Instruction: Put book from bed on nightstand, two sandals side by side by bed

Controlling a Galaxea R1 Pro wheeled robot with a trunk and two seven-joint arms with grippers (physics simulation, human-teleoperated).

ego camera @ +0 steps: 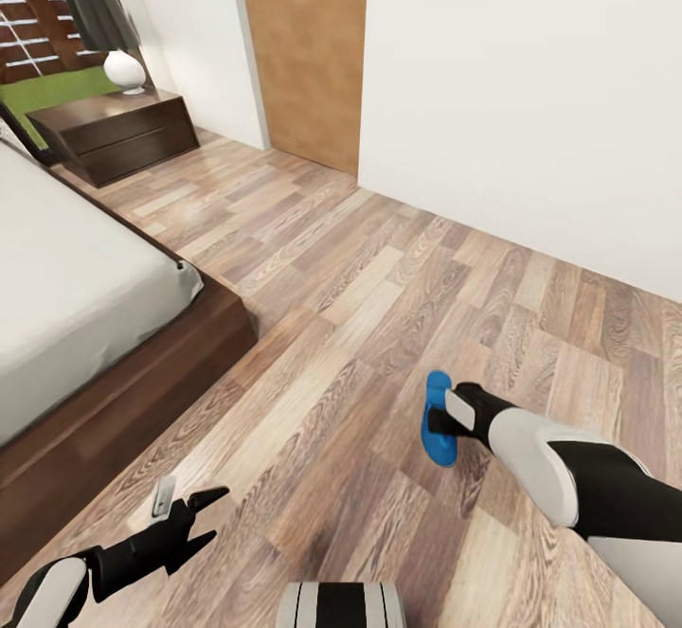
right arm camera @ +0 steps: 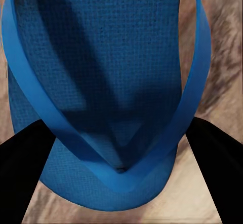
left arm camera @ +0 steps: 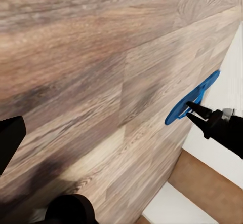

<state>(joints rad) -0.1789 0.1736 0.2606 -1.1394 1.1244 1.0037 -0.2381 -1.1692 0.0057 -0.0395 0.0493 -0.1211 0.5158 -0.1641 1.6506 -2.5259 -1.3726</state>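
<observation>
So we've got one sandal (ego camera: pixel 437 418) in our right gripper (ego camera: pixel 443 422), out over the wood-plank floor (ego camera: pixel 360 278) and well away from the bed (ego camera: pixel 85 325). It's tipped up on edge in the head view, long axis running roughly away from us. Bright blue, flat textured sole, thin smooth thong straps (right arm camera: pixel 197 67) meeting in a V. Right fingers (right arm camera: pixel 23 173) sit either side of that V, closed in on the strap end of the sandal. Our left gripper (ego camera: pixel 201 518) hangs low over the floor, jaws spread, nothing in them. Dark glossy nightstand (ego camera: pixel 118 131) sits by the far wall, a white lamp (ego camera: pixel 124 69) on top.
</observation>
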